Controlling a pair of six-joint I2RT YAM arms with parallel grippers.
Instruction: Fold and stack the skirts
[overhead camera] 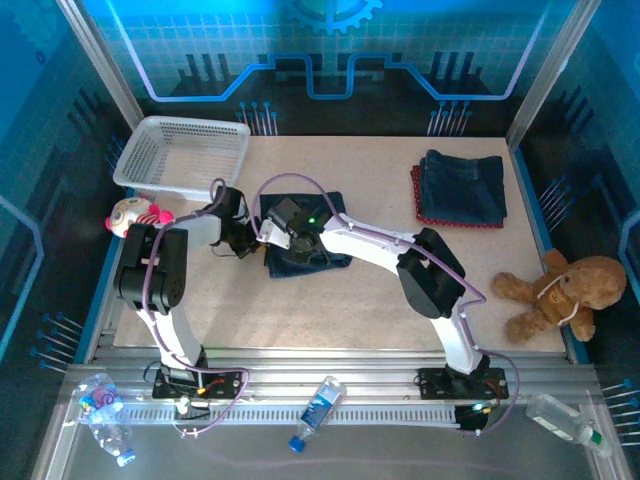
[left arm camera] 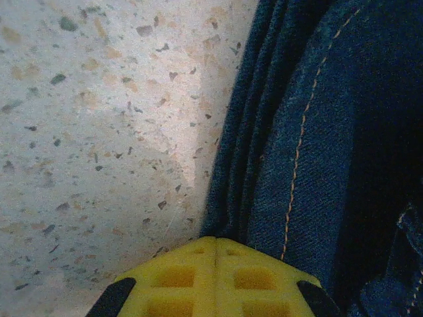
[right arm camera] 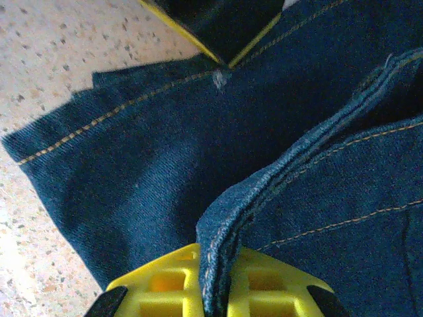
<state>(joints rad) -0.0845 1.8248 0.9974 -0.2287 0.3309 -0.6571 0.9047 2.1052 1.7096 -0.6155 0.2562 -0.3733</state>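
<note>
Top external view: we see one denim skirt [overhead camera: 300, 265] just toward 10 o'clock from the middle of the worktop [overhead camera: 350, 310]. Our right tool [right arm camera: 213, 254] pinches a fold of it. Our left tool [left arm camera: 216, 247] is closed at its 9 o'clock edge.

Denim skirts, two: centre denim skirt [overhead camera: 338, 209]; stacked denim skirt [overhead camera: 462, 185] at 2 o'clock. Red skirt [overhead camera: 414, 192], one. Basket [overhead camera: 160, 187], one. Plush toys, two: pink-and-white toy [overhead camera: 135, 214], brown bear [overhead camera: 555, 292]. Bottles [overhead camera: 318, 410], three, 7 to 5 o'clock.

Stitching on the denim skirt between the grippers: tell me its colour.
Orange-tan stitching on the dark blue denim skirt; clearest in the right wrist view.
</note>
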